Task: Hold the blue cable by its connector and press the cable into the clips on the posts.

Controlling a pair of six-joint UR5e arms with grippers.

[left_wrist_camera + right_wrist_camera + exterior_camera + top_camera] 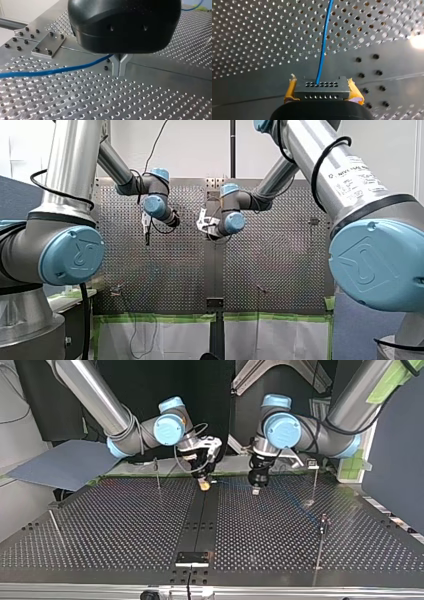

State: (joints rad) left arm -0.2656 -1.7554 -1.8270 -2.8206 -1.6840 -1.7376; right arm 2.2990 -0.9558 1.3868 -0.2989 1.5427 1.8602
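Grey perforated table (125, 525), right tool (322, 94) tight on connector (322, 86), left tool (120, 68) pinched on blue cable (50, 72).

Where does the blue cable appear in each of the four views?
Left wrist view: the blue cable runs sideways from the fingers of my left gripper.
Right wrist view: it runs ahead from the connector in my right gripper.
Top view: it shows faintly, right of the dark centre strip.
Front view: too thin to make out.
Shared landmark: the centre strip.
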